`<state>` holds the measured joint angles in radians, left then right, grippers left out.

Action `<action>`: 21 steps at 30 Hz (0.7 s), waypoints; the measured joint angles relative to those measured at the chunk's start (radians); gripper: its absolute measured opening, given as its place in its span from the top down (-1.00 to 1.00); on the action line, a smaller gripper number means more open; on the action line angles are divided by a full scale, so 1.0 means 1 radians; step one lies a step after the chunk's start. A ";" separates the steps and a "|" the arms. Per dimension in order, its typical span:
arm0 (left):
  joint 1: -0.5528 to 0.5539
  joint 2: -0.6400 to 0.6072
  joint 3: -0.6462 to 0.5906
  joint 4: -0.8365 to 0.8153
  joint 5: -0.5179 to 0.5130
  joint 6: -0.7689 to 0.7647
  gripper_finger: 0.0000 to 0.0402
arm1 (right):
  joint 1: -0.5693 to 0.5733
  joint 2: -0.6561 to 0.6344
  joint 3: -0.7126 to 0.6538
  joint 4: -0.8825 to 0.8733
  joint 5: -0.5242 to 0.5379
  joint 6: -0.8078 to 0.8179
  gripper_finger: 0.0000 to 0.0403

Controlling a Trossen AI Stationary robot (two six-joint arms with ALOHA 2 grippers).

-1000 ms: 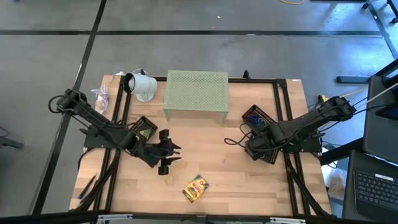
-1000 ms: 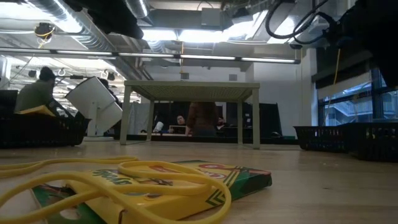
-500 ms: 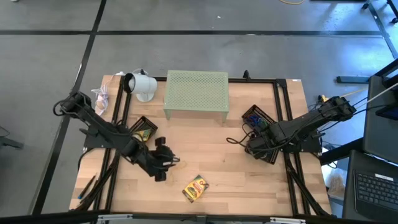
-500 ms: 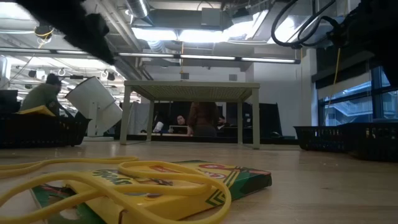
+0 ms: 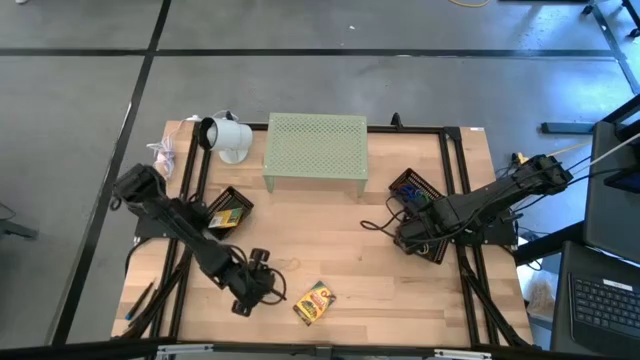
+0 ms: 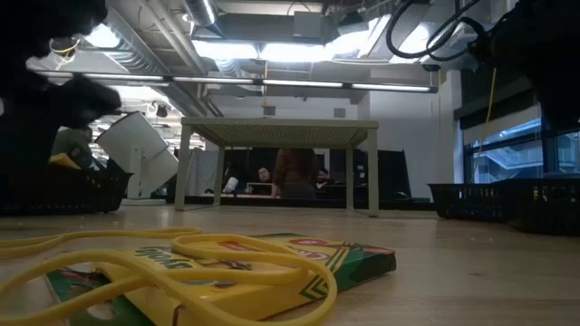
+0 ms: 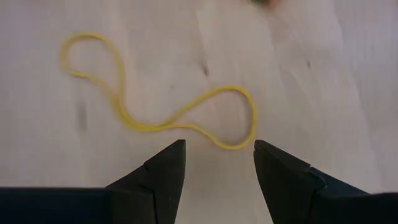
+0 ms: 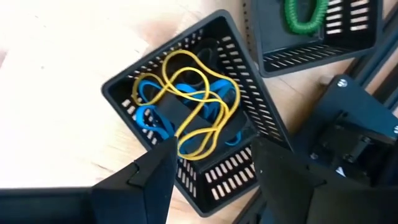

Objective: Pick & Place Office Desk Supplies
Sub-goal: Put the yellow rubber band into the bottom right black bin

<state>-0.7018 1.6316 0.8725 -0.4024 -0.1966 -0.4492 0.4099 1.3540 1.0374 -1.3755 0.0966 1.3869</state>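
A yellow rubber band [image 7: 163,109] lies flat and slack in a figure-eight on the bare wood. It also shows close to the camera in the low view [image 6: 195,264], in front of a yellow-green crayon box [image 5: 314,302]. My left gripper [image 7: 217,148] is open just above the table, its fingertips short of the band, touching nothing; in the high view [image 5: 266,288] it is left of the box. My right gripper [image 8: 212,152] is open and empty above a black mesh tray [image 8: 239,65] holding yellow bands [image 8: 189,106] and blue clip rings [image 8: 149,118].
A pale green perforated stand [image 5: 316,152] stands at the back centre, with a white object [image 5: 226,136] to its left. A black tray with yellow-green boxes [image 5: 229,208] sits at the left. A second tray holds a green coil [image 8: 305,14]. Black frame rails [image 5: 452,190] run along both sides.
My left gripper has gone toward the table's near edge, from beside the left tray to a spot left of the crayon box. The rubber band and the box lie where they were.
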 joint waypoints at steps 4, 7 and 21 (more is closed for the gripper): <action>-0.005 0.045 0.000 0.109 0.052 0.058 0.08 | 0.000 0.000 0.000 0.010 0.001 0.000 -0.03; -0.006 0.079 0.000 0.192 0.083 0.127 0.08 | 0.000 0.000 0.000 0.011 0.001 0.000 -0.03; 0.002 0.127 0.004 0.194 0.080 0.096 0.17 | 0.000 0.000 0.000 0.030 0.011 0.000 -0.03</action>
<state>-0.6996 1.7588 0.8761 -0.2089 -0.1168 -0.3531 0.4095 1.3544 1.0374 -1.3450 0.1079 1.3866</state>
